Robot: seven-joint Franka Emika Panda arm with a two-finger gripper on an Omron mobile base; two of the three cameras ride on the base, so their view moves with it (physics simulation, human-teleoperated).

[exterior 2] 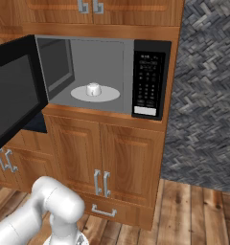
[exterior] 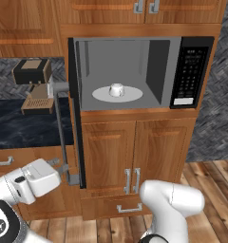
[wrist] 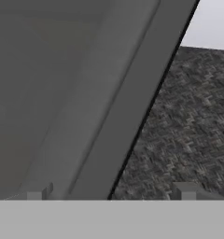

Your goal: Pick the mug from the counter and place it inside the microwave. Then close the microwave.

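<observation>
Mug (exterior: 116, 89) sits on the round turntable (exterior: 117, 94) inside the microwave (exterior: 139, 71), seen from the left base camera: placing looks done, closing the door is the step in hand. Door (exterior: 76, 118) stands swung out toward the robot, nearly edge-on, with its long silver handle (exterior: 62, 135) on the outer face. Best pushed on that outer face near the free edge, far from the hinge, with a steady sweep rather than a jab. White hand of the arm (exterior: 33, 182) hangs low at the left, just beside the handle's lower end; should stay outside the door's arc. Coffee machine (exterior: 34, 84) stands on the counter (exterior: 25, 123) behind the open door, so little room on that side. Lower cabinet doors (exterior: 135, 156) lie below the arc.

Right base camera: mug (exterior 2: 93, 89) again at the middle of the turntable, well apart from the cavity walls and well back from the front sill, so nothing should catch as the door shuts. Black door (exterior 2: 16, 93) juts out at the left; open floor (exterior 2: 193, 210) to the right gives the base room.

Hand camera: gripper (wrist: 111, 192) with jaws spread wide, nothing between them, fingertips (wrist: 184, 190) low in the picture. Broad grey surface with a dark edge close ahead, probably the door; patterned grey wall (wrist: 188, 121) beyond.
</observation>
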